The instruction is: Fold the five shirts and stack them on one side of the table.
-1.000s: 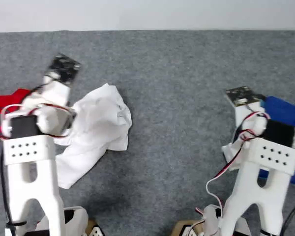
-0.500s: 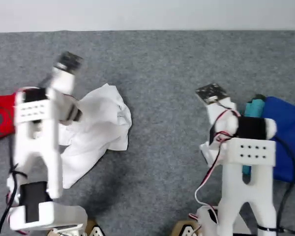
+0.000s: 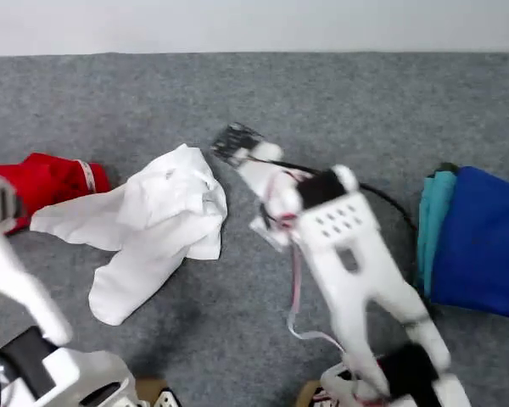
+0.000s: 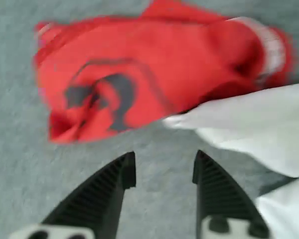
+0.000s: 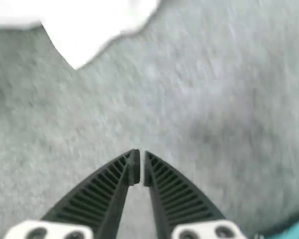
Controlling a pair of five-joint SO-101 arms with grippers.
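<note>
High view: white shirt [image 3: 165, 225] crumpled left of centre on the worktop [image 3: 322, 93], sleeve touching the red shirt [image 3: 47, 182], blue shirt [image 3: 479, 242] folded at the opposite edge; left gripper [image 4: 164, 157] open beside the red shirt, right gripper [image 5: 141, 153] closed, empty; risk: a pinch snagging both touching shirts.

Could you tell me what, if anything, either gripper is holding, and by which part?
Nothing is held: the left gripper is open, the right gripper shut and empty.
</note>
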